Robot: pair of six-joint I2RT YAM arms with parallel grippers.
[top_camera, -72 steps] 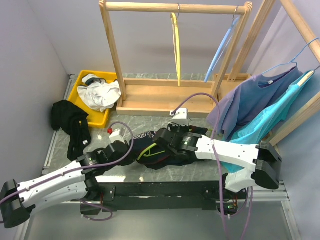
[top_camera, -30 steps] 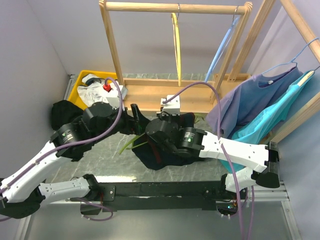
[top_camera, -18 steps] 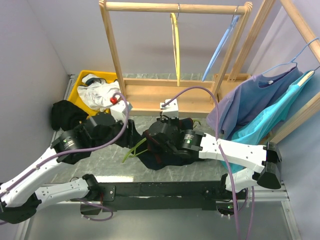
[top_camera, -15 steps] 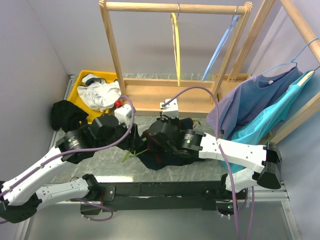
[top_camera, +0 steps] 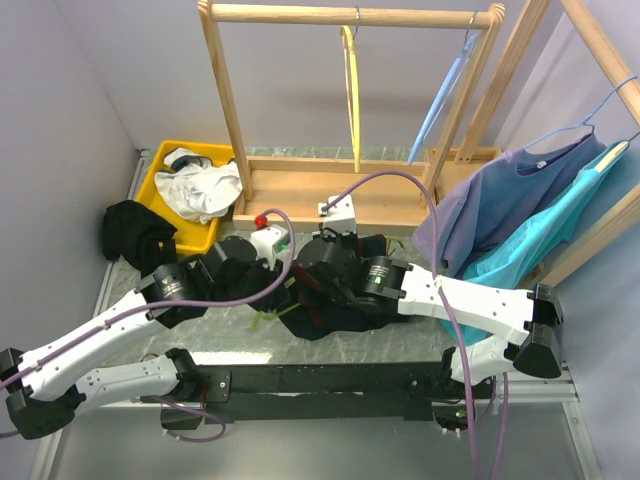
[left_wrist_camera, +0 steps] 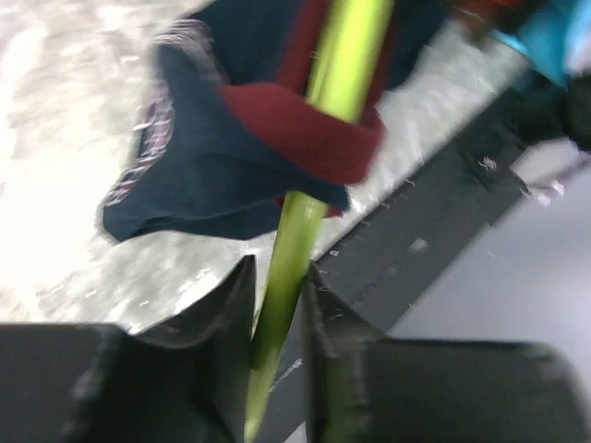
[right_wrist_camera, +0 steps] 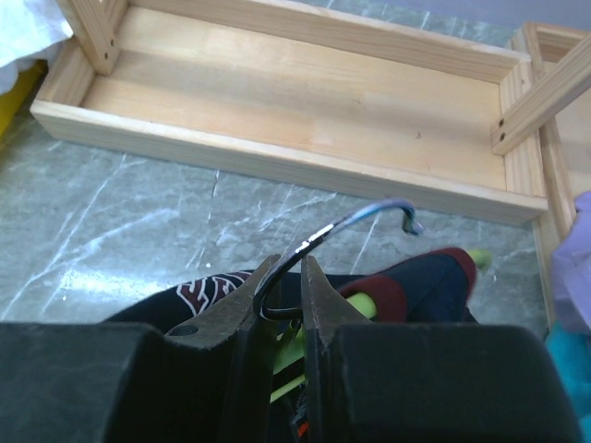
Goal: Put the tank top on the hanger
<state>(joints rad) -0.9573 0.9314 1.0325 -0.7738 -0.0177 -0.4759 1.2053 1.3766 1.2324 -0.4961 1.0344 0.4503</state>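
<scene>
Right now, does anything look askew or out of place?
Yes. The tank top sits bunched on both arms of the hanger, with a red-trimmed strap looped over each; the rest is crumpled, not spread.

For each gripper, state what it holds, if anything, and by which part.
Both hold the hanger: the left gripper clamps its green bar, and the right gripper pinches the base of its metal hook.

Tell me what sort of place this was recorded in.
Probably a robotics lab cell for laundry trials: left arm and right arm bolted to a table, a wooden clothes rack, a yellow bin of clothes.
</scene>
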